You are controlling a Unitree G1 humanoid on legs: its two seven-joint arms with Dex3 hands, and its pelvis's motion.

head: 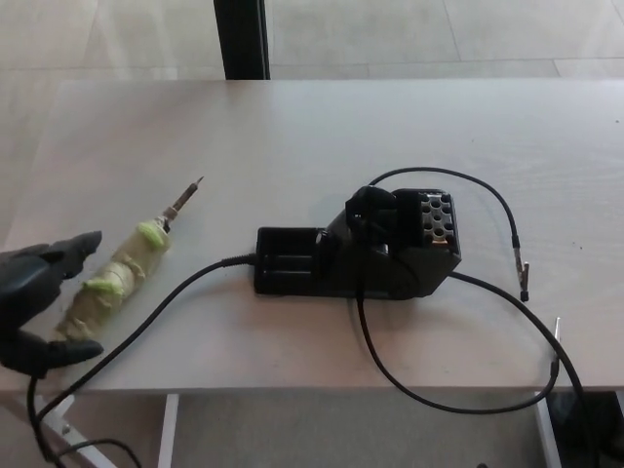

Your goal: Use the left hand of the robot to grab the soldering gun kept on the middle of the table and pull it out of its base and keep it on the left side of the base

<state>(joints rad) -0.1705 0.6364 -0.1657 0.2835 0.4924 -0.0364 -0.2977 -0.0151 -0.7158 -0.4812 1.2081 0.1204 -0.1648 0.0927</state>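
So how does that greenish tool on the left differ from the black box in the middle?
The soldering gun is pale green and slim, ending in a thin metal tip; the base is black and blocky. The gun lies aslant near the left hand; the base sits mid-table with a grid of holes on top. Both rest on the table, with a black cable running to the base.

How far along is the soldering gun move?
Nearly finished. Done: the soldering gun is out of the base and lies flat on the table, left of the base, tip pointing away. In hand: nothing; the left hand is open, its fingers spread at the gun's butt end, with no grip visible. Left: pulling the hand clear. Right hand not in view.
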